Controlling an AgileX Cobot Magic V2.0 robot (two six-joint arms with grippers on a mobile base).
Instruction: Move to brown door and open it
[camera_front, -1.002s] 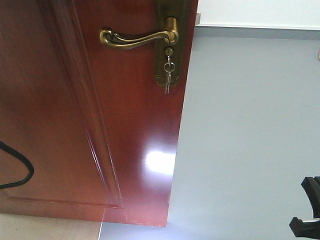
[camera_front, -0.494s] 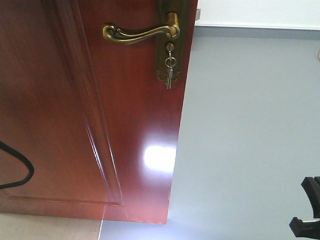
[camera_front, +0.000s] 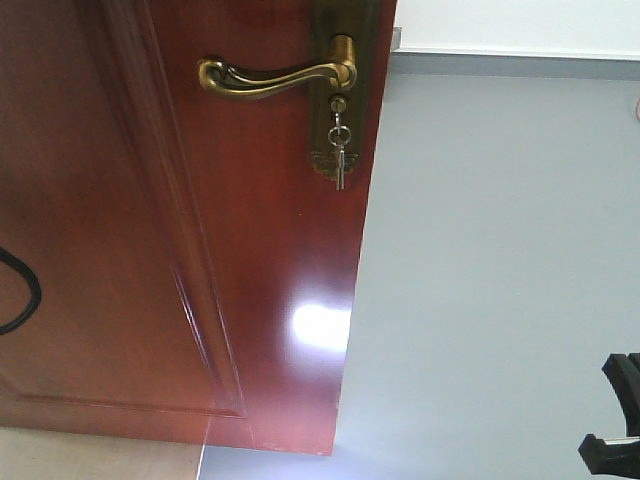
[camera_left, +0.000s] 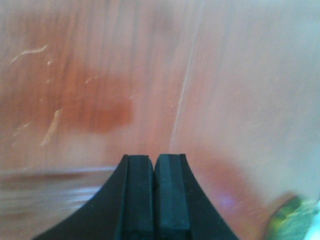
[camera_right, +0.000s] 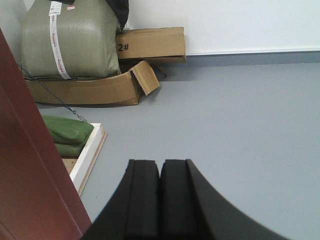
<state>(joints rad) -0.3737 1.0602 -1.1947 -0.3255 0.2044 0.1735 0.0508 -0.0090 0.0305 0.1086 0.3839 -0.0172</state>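
Here, the glossy panelled brown door (camera_front: 150, 230) bears a curved brass handle (camera_front: 275, 78).

"2#" on cardboard box (camera_right: 150, 44)

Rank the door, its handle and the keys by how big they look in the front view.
1. door
2. handle
3. keys

Glossy reddish-brown door (camera_front: 120, 230); brass handle (camera_front: 275, 78); grey floor (camera_front: 500, 280); black tool (camera_right: 160, 200).
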